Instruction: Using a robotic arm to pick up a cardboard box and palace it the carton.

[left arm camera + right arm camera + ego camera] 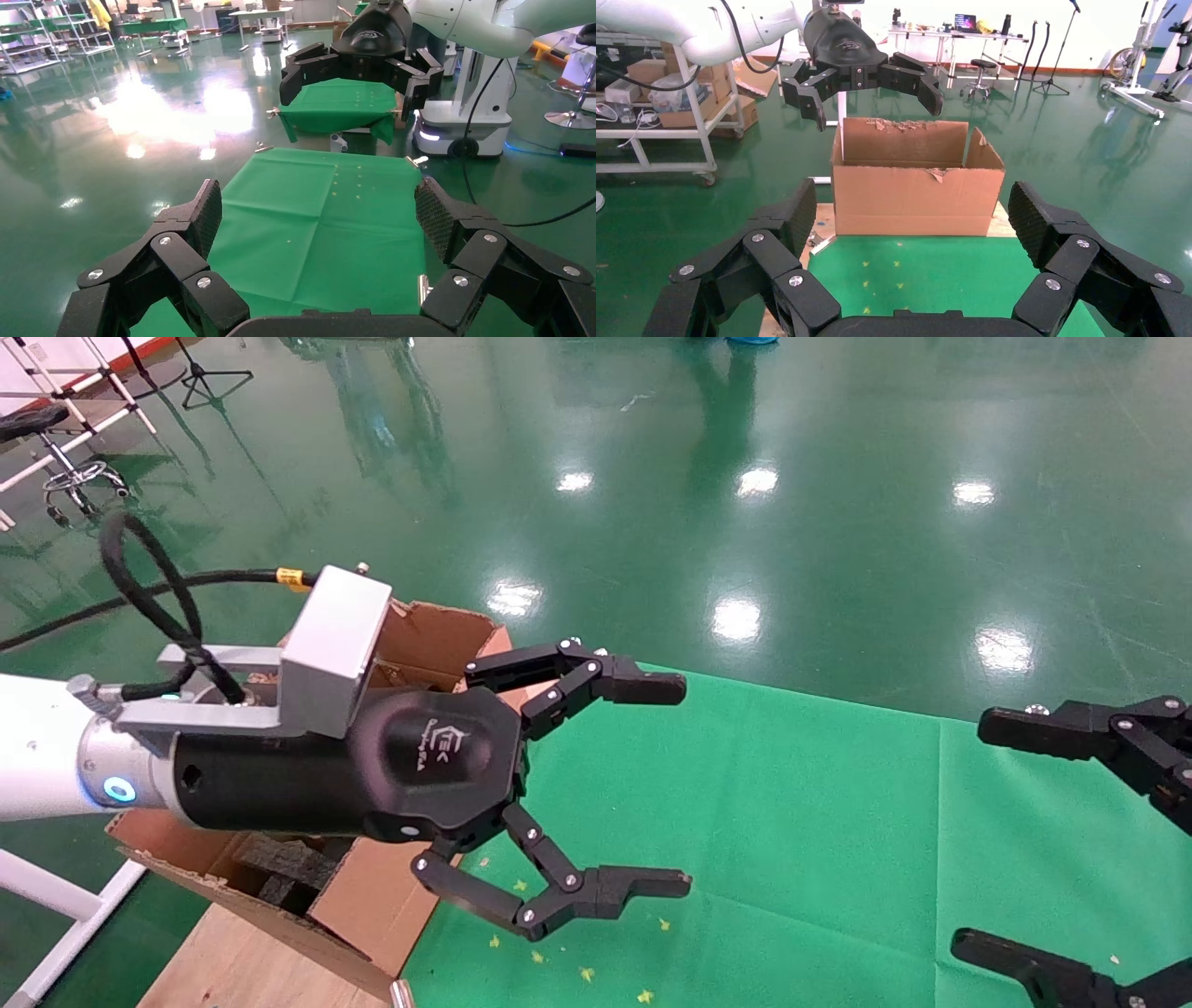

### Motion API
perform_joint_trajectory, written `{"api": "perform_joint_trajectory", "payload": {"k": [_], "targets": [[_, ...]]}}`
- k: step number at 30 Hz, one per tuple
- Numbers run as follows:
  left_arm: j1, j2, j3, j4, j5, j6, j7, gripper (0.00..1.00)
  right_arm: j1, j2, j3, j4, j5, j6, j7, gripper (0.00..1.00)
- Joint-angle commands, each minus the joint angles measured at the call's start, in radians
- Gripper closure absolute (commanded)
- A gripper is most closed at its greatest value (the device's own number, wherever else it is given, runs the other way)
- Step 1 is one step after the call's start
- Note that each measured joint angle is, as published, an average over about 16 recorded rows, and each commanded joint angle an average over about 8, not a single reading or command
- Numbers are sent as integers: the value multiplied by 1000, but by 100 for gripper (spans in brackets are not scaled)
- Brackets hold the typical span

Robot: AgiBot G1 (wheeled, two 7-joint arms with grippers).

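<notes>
In the head view, the left gripper (684, 784) hung in the middle of the frame, its two black fingers spread wide apart with nothing between them. Behind it ran the white robotic arm (37, 747) from the left edge, with a grey bracket (331, 649) and a black cable (149, 593) bearing a yellow tag. The carton (410, 635) stood at lower left, largely hidden behind the gripper body, dark foam pieces (289, 868) showing inside it. The worktop (792, 822), covered in green cloth, filled the lower right. The right gripper (968, 840) reached in from the right edge, its fingers wide apart and empty. The small cardboard box was not visible in this view.

In the left wrist view, the left gripper's fingers (207, 214) framed the lower corners, apart, with the green worktop (316, 225) between and below them. The right gripper (351, 95) showed at upper centre, spread and empty.

In the right wrist view, the right gripper's fingers (800, 210) stood apart at the lower corners. The carton (916, 193) sat at centre, at the far end of the green worktop (912, 277), flaps raised and torn. The left gripper (873, 102) hovered above its left part, fingers apart. The small box did not show here either.
</notes>
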Motion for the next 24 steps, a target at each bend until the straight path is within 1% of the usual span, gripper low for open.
{"api": "perform_joint_trajectory", "payload": {"k": [1, 24], "targets": [[0, 0, 0, 1, 1, 0, 0, 0, 0, 0, 0, 0, 0, 0, 0, 0], [-2, 0, 1, 3, 3, -1, -1, 0, 0, 0, 0, 0, 0, 0, 0, 0]]}}
